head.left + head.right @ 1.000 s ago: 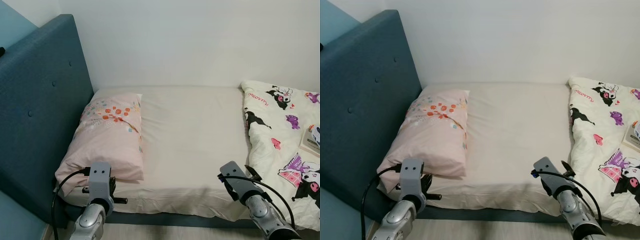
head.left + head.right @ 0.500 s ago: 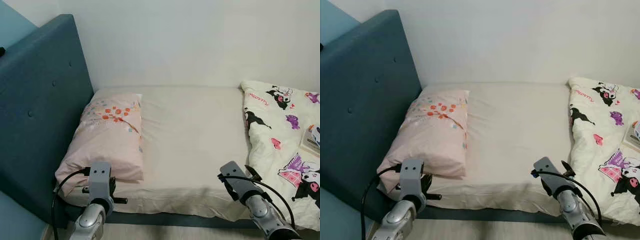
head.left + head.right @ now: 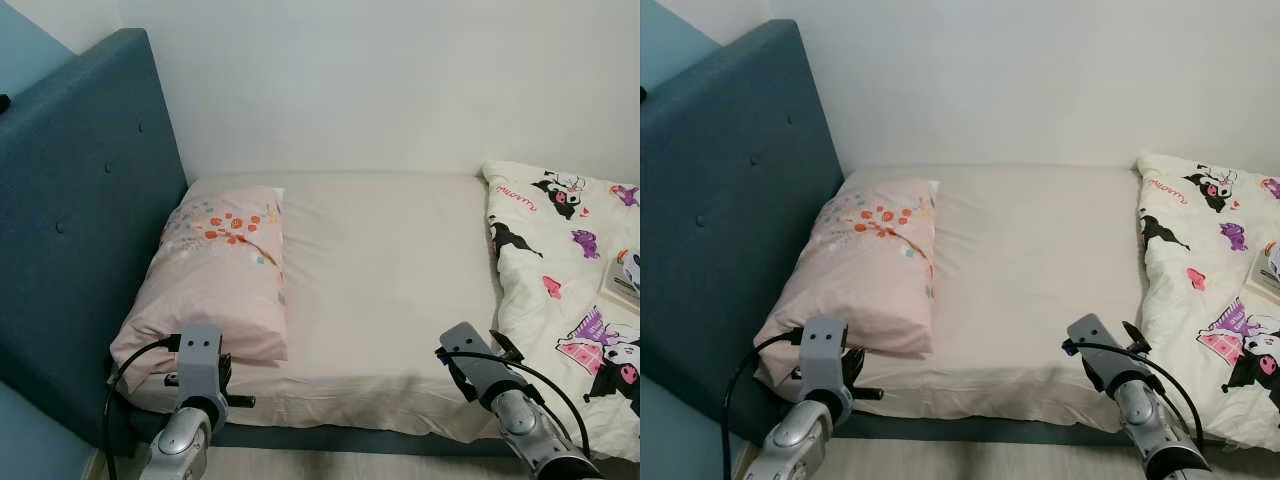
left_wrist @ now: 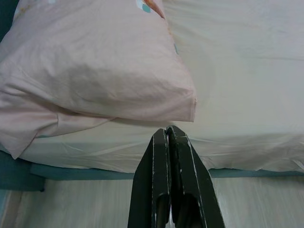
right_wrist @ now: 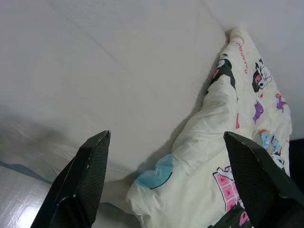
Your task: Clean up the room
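Observation:
A bed with a cream sheet (image 3: 380,280) stands before me against the white wall. A pink flowered pillow (image 3: 215,270) lies at its head, by the blue headboard (image 3: 70,230). A white cartoon-print duvet (image 3: 570,280) is bunched up on the bed's right side, with a book-like thing (image 3: 625,280) resting on it. My left gripper (image 4: 167,135) is shut, held low at the bed's near edge just below the pillow's corner (image 4: 190,102). My right gripper (image 5: 166,142) is wide open, above the sheet near the duvet's folded edge (image 5: 199,142), holding nothing.
Pale wood floor (image 4: 256,199) runs along the bed's near side, below the dark blue bed base (image 3: 350,438). The headboard closes off the left and the wall the far side.

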